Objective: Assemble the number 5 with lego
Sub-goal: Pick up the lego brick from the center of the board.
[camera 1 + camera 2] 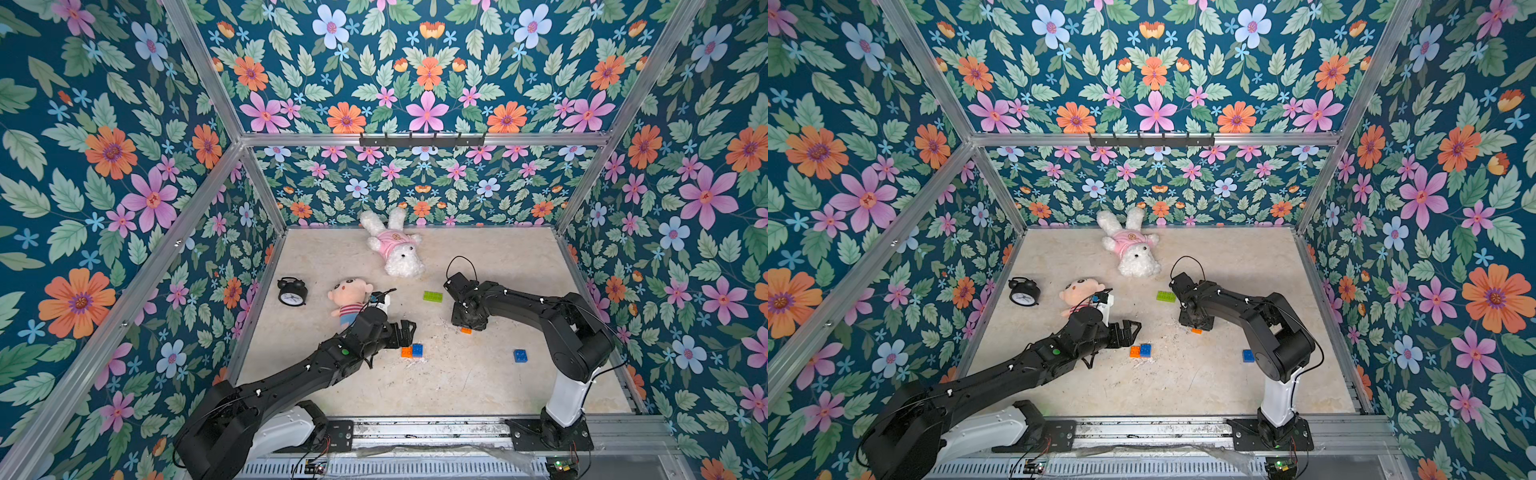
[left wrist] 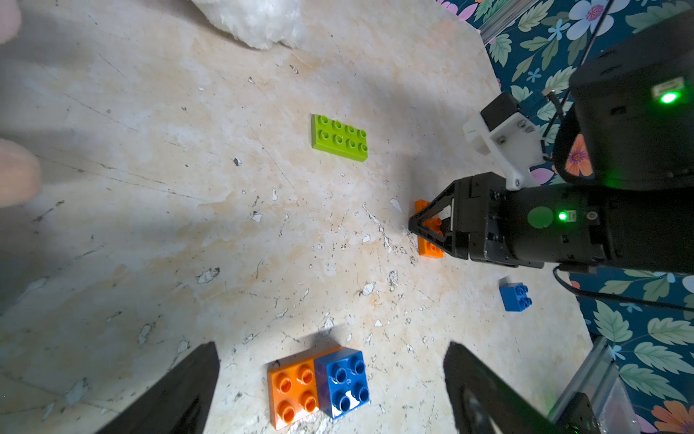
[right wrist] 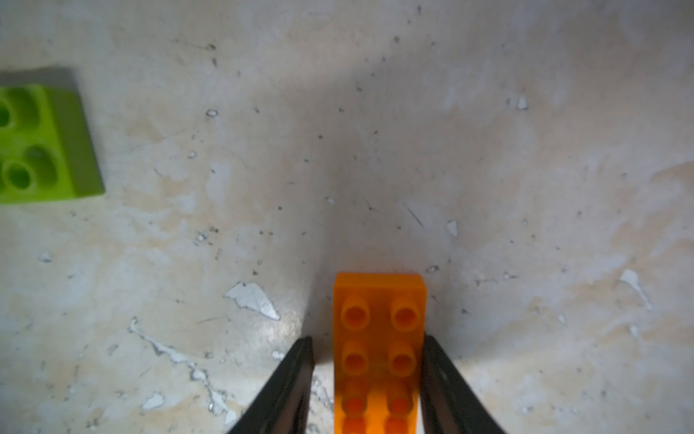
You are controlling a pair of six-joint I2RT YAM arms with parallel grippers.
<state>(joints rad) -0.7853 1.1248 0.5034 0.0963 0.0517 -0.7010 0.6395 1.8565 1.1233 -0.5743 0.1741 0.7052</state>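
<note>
In both top views my left gripper (image 1: 410, 334) hangs wide open, nearer the arm bases than the lime-green brick (image 1: 432, 296). The right gripper (image 3: 367, 340), near that brick, straddles an orange brick (image 3: 379, 319) lying on the table (image 1: 457, 382), with a gap at one finger. The orange-and-blue pair (image 1: 412, 351) and the loose blue brick (image 1: 520, 355) lie baseward of the green one.
</note>
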